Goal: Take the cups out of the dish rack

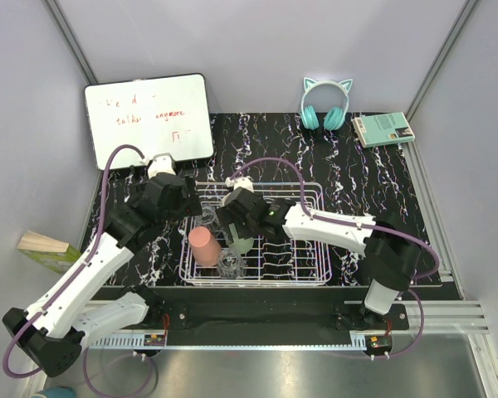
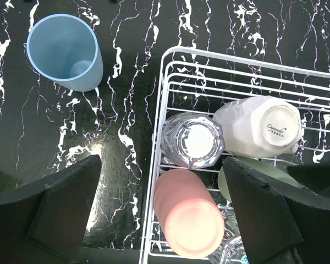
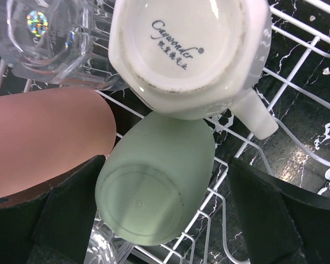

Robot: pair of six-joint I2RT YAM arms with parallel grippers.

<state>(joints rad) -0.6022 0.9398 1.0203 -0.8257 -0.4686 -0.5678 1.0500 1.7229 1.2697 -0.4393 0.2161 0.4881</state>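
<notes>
Black marbled tabletop (image 1: 357, 174) carries the white dish rack (image 1: 315, 265), its cups crowded upside down at the left end. The right fingers (image 3: 275, 214) hang spread and empty on either side of the green cup (image 3: 154, 192), whose base faces them. The left fingers (image 2: 60, 209) gape over the rack's left rim, so the right arm seems nearer.

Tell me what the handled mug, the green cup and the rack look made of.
Mug: likely glazed ceramic, glossy white with a duller foot ring and printed maker's mark. Green cup: probably plastic, matte, opaque, with a moulded ring on its base. Rack: seemingly white-coated metal wire, thin and smooth.
</notes>
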